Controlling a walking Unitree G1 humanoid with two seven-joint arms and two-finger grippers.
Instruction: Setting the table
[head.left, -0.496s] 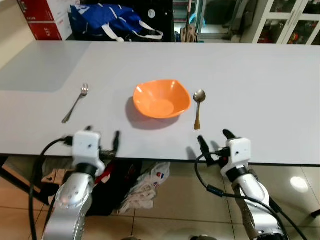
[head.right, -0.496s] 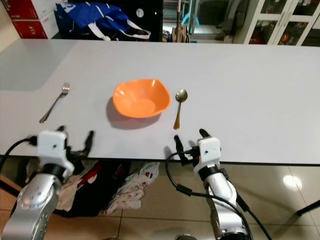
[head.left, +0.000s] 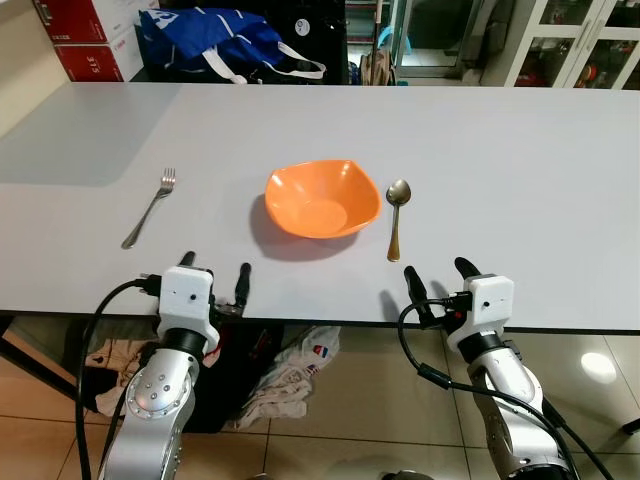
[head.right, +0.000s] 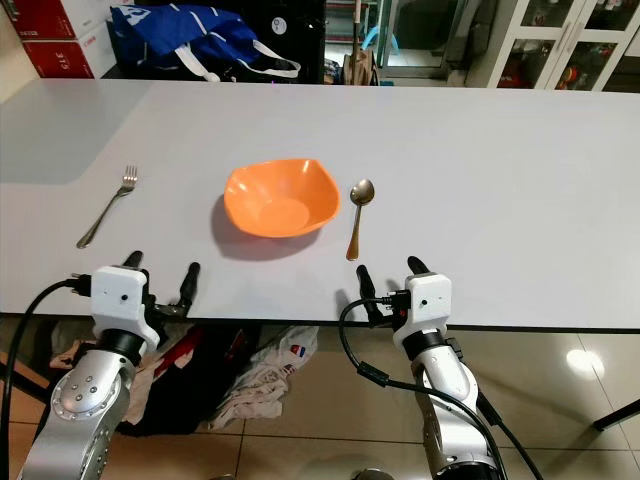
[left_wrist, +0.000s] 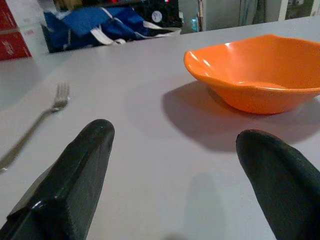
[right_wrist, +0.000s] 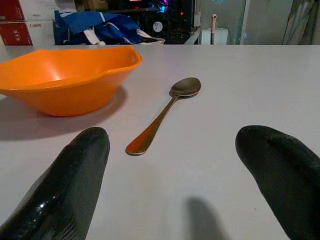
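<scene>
Bowl: orange bowl (head.left: 322, 198) sitting mid-frame on the grey table (head.left: 520, 170).
Spoon: spoon (head.left: 396, 216) lying just right of it.
Fork: fork (head.left: 150, 206) lying well apart, centre left.
Left gripper: left gripper (head.left: 215, 277) hovering at the table's near edge, lower left, fingers spread wide, empty.
Right gripper: right gripper (head.left: 438, 279) reaching level at lower right, fingers wide, empty.

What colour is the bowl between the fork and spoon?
Orange; the bowl shows best in the left eye view.

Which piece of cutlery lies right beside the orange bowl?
The spoon, just right of the bowl. The fork lies well apart on its left.
</scene>
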